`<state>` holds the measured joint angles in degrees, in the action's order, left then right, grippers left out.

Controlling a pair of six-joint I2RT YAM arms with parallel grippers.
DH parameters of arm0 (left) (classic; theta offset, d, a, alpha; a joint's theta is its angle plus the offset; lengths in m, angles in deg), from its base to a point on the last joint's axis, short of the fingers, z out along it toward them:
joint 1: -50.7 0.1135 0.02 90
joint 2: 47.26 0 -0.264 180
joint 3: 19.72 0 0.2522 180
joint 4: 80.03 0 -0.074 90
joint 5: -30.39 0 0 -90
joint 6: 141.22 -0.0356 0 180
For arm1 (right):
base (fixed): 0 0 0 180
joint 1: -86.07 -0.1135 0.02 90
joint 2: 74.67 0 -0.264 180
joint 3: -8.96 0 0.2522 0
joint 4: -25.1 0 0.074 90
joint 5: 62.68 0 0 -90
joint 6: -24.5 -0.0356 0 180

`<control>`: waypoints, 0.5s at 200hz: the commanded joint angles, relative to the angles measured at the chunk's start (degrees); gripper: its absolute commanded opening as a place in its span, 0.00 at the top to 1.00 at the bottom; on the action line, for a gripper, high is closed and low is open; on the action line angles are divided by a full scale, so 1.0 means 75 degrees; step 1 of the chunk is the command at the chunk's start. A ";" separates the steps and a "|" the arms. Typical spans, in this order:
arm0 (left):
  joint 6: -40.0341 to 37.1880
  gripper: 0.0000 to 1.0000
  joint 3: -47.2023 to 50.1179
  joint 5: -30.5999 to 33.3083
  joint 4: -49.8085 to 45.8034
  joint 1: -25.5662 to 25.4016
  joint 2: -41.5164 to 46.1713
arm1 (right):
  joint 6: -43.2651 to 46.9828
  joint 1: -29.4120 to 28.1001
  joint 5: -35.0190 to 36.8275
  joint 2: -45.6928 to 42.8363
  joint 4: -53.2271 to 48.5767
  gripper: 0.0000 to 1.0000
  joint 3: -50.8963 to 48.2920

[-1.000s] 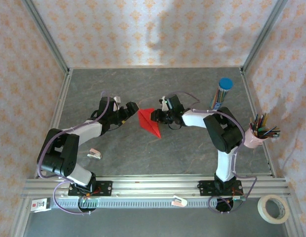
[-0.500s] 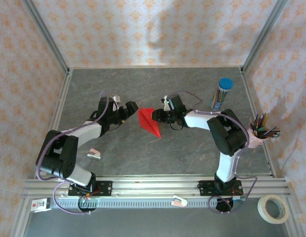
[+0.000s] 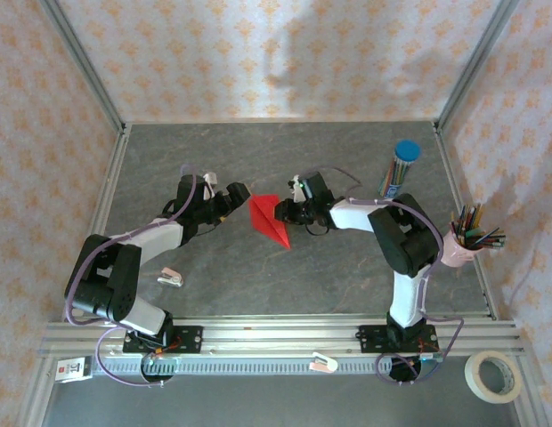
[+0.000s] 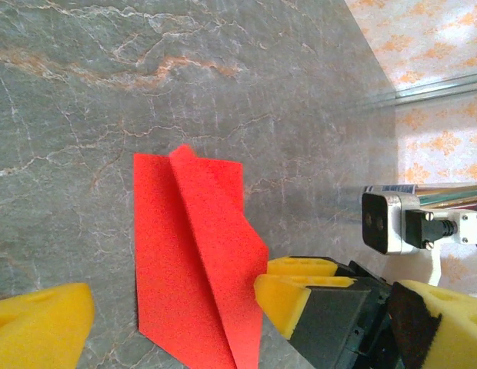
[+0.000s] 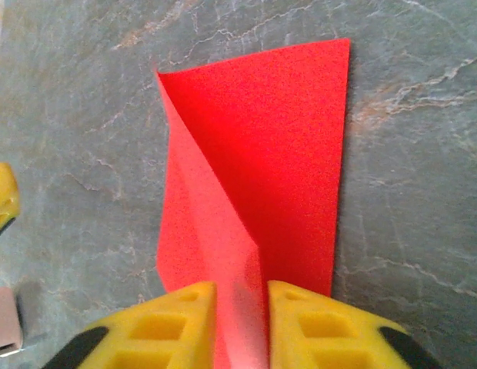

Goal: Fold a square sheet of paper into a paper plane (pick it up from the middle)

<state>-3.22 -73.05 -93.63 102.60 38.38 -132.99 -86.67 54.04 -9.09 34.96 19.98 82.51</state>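
right jaws nearly closed, pinching the raised centre crease of the red paper [image 5: 288, 146], probably to sharpen that fold; its wings lie flat mid-surface [image 3: 347, 267]. left jaws gape wide, empty, just beside the paper's edge, seemingly waiting.

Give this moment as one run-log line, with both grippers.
left gripper: open, near red paper | right gripper: shut on its raised fold | paper: partly folded

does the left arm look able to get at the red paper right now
Probably yes: the left gripper is open right beside the red paper, though the right gripper pinches its raised middle fold.
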 commanded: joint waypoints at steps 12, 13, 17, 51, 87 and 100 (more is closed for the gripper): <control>-0.0003 0.01 0.0119 -0.0212 0.0458 0.0052 0.0092 | 0.0158 0.0063 -0.0307 -0.0063 0.0156 0.92 0.0179; -0.0003 0.01 0.0120 -0.0217 0.0467 0.0056 0.0095 | 0.0154 0.0064 -0.0311 -0.0074 0.0170 0.92 0.0170; -0.0003 0.01 0.0132 -0.0252 0.0493 0.0058 0.0119 | 0.0156 0.0064 -0.0331 -0.0131 0.0245 0.94 0.0136; 0.0047 0.01 0.0241 -0.0541 0.0913 0.0060 0.0412 | -0.0080 0.0090 -0.0322 -0.0920 0.1220 0.99 -0.0345; 0.0616 0.02 0.0503 -0.1320 0.2281 0.0048 0.0721 | -0.0949 0.0192 -0.0630 -0.1809 0.2621 0.99 -0.0877; 0.0918 0.04 0.0581 -0.1622 0.2863 0.0019 0.0743 | -0.1234 0.0204 -0.0755 -0.1988 0.2902 0.99 -0.0923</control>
<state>-0.48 -69.77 -100.06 112.43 38.38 -129.08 -90.87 55.11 -12.36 23.85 32.16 76.43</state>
